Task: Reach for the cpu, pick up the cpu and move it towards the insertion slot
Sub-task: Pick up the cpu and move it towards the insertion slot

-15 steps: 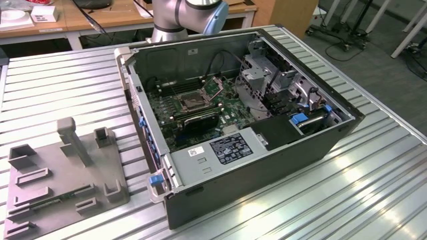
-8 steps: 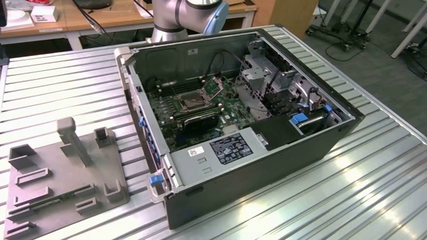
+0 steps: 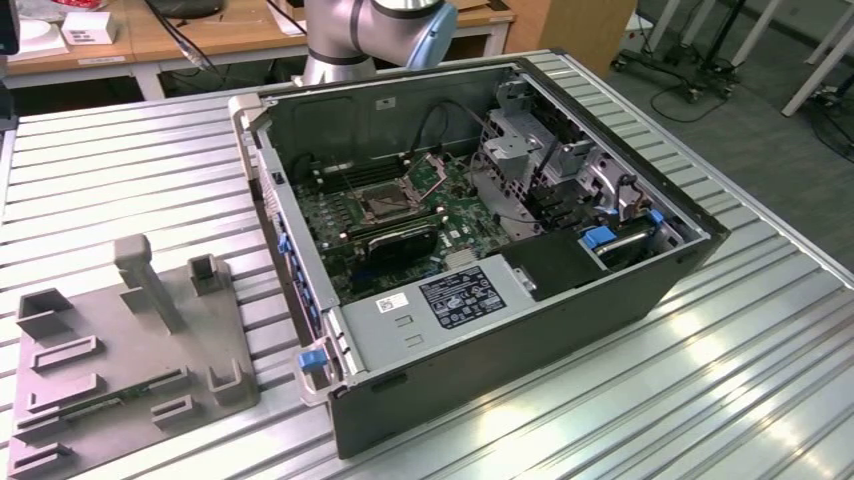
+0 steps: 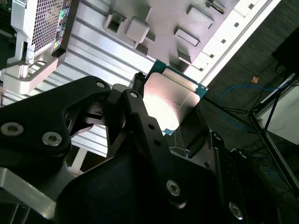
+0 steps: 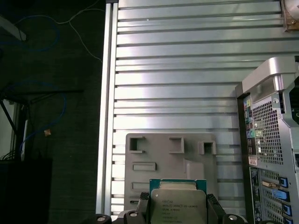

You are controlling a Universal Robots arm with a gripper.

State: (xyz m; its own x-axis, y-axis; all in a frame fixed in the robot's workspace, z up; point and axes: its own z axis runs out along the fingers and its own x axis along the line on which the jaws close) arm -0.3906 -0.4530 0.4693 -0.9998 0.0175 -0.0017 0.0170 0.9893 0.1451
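Note:
The cpu (image 5: 177, 201), a flat square chip with a silvery top and thin green rim, is clamped between my gripper's black fingers (image 5: 139, 213). My gripper (image 5: 177, 212) is shut on its edges. In the second wrist view the same cpu (image 4: 170, 98) shows its shiny face, held in my gripper (image 4: 169, 114) high above the table. The insertion slot (image 3: 378, 205), a dark square socket in a silvery bracket, lies on the green motherboard inside the open computer case (image 3: 534, 300). In the first wrist view the cpu hangs over the grey fixture, beside the case.
A grey plastic fixture (image 3: 120, 350) with posts and recesses lies on the ribbed metal table (image 3: 694, 400) at the exterior view's left; it also shows in both wrist views (image 5: 170, 163) (image 4: 154, 18). The case's rear panel (image 5: 271, 140) stands near it. The arm's base (image 3: 374, 30) rises behind the case.

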